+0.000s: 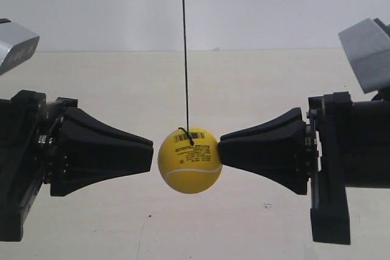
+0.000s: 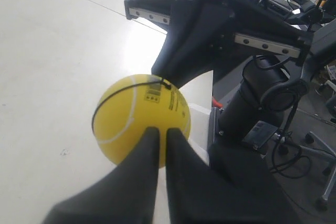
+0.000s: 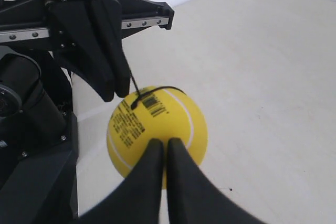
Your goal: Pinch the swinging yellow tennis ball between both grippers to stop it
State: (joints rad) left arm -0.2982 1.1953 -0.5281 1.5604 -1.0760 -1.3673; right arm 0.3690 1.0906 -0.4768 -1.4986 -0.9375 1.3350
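The yellow tennis ball (image 1: 190, 165) hangs on a thin dark string (image 1: 184, 47) between two black wedge grippers. The gripper of the arm at the exterior view's right (image 1: 220, 149) touches the ball's side with its blunt tip. The gripper of the arm at the exterior view's left (image 1: 151, 153) stands a sliver short of the ball. In the left wrist view my left gripper (image 2: 163, 130) is shut, tips just short of the ball (image 2: 139, 116). In the right wrist view my right gripper (image 3: 164, 142) is shut, tips against the ball (image 3: 157, 119). Each wrist view shows the opposite gripper beyond the ball.
A pale tabletop (image 1: 195, 89) lies below the ball, with a white wall behind it. Grey camera housings (image 1: 368, 53) sit above both arms. The left wrist view shows the other arm's base, cables and a stand (image 2: 273, 98).
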